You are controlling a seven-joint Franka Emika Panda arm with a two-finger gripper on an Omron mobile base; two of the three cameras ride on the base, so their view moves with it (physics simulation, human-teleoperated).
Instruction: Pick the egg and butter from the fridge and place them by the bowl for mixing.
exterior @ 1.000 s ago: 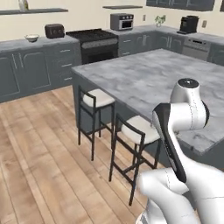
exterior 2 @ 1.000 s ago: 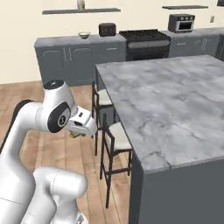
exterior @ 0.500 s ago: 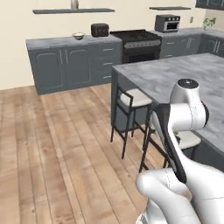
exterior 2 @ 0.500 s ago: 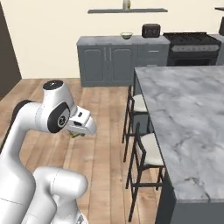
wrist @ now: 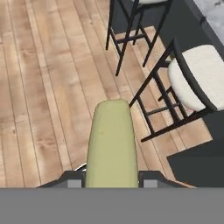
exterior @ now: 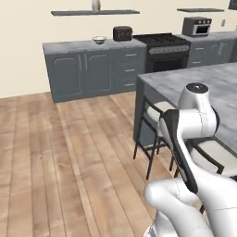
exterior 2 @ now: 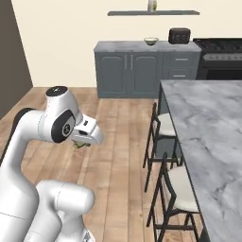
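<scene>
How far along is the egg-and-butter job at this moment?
Done: the butter is out of the fridge, clamped in the shut gripper over the wood floor beside the stools. In hand: carrying it across the kitchen. Left: setting it by the bowl on the far counter; the egg's status cannot be told from here.

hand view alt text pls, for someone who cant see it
A pale yellow elongated butter stick sticks out from the gripper, whose dark fingertips are shut on it. Below lies light wooden plank floor, with two black-framed, cream-cushioned stools beside a dark grey island.
</scene>
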